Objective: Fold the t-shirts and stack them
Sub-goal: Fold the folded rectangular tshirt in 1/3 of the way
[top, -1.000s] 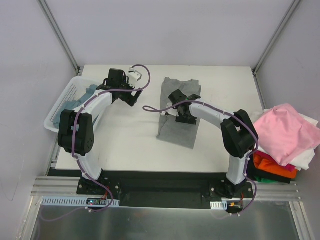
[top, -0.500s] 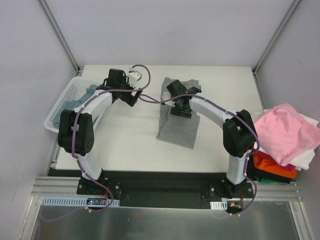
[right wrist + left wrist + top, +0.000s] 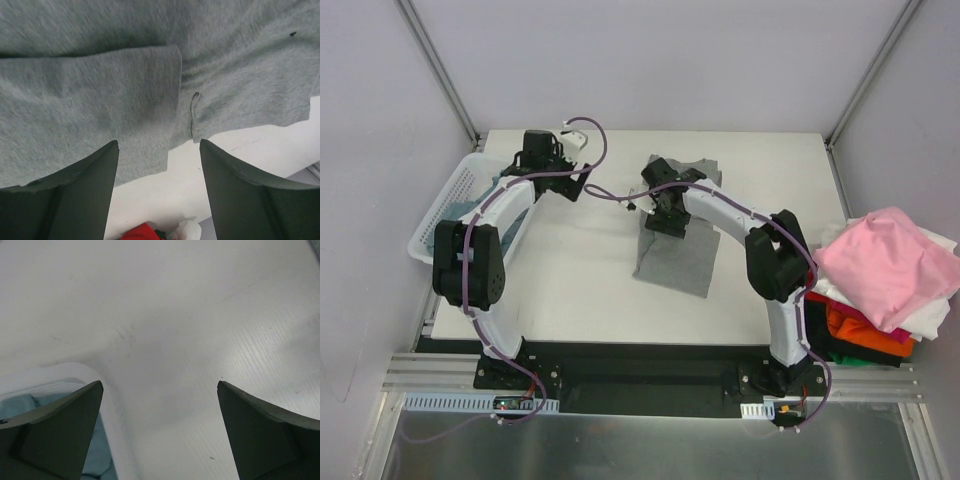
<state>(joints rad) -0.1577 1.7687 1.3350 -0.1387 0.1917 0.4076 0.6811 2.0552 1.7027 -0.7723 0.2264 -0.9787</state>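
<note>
Now our right fingers, parted and empty, hang over the grey t-shirt on the tabletop; we should pinch its folded edge squarely. Left fingers gape, empty.

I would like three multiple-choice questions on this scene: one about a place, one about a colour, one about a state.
1. Where is the grey t-shirt?
A) on the floor
B) on the table
C) draped over an arm

2. What colour is the top t-shirt of the heap at the right?
A) black
B) pink
C) brown

3. How is the right tool?
A) open, empty
B) shut on cloth
C) shut, empty

Answers:
1 B, it lies on the white top.
2 B, pink cloth covers the heap.
3 A, its wrist view shows the fingers apart above the cloth, gripping nothing.
</note>
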